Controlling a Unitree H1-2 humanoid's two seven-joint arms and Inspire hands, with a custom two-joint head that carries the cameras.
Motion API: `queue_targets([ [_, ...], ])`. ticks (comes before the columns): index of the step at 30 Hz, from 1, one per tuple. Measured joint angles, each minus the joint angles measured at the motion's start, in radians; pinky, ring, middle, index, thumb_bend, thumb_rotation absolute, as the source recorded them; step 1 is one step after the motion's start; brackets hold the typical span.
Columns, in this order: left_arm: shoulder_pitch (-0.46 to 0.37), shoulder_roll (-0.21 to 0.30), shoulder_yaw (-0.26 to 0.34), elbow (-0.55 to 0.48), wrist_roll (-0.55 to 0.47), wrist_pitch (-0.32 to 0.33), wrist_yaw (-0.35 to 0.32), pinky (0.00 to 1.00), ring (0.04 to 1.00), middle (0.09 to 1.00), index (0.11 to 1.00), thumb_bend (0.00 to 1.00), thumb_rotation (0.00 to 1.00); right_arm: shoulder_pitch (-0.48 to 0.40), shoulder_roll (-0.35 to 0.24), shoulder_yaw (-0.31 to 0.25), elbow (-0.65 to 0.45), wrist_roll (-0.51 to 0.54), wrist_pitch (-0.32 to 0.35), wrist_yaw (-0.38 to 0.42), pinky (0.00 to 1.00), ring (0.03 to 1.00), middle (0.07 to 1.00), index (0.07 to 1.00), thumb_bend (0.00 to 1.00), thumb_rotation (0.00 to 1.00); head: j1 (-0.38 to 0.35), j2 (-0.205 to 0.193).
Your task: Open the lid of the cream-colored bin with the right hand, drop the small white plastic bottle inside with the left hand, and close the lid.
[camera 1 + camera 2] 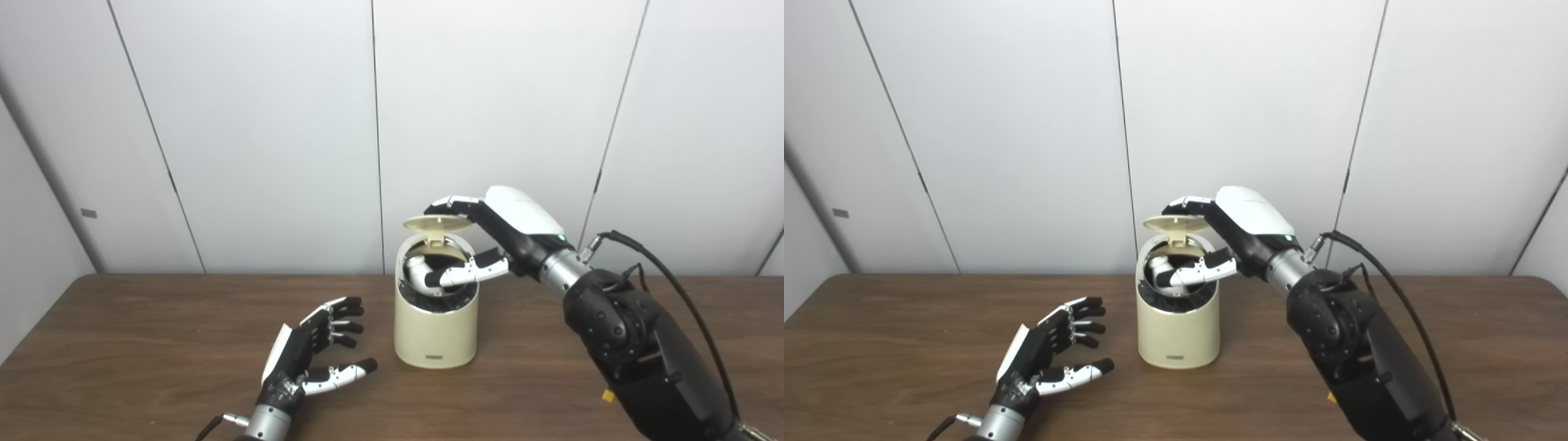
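Observation:
The cream-colored bin (436, 324) stands on the brown table, just right of centre. Its round lid (436, 223) is raised and lies almost level above the opening. My right hand (502, 226) reaches over from the right. Its fingertips (446, 202) rest on top of the lid, and its thumb (471, 272) stretches across the front of the opening, well below the lid. A white rounded shape (418, 269) shows inside the bin; I cannot tell for sure that it is the bottle. My left hand (312, 352) is held open and empty above the table, left of the bin.
The wooden table (153, 343) runs across the view, with white wall panels (257, 122) close behind it. My right arm with its black cable (674, 294) fills the lower right. A small yellow piece (607, 395) shows beside that arm.

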Motion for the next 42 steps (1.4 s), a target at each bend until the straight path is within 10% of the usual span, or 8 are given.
queue_targets([
  [42, 0.007, -0.020, 0.003, -0.016, 0.008, 0.009, 0.028, 0.59, 0.685, 0.768, 0.792, 0.67, 0.00, 0.004, -0.040, 0.060, -0.061, -0.073, -0.037, 0.170, 0.88, 0.897, 0.780, 0.769, 0.69, 0.54, 0.028, 0.057],
])
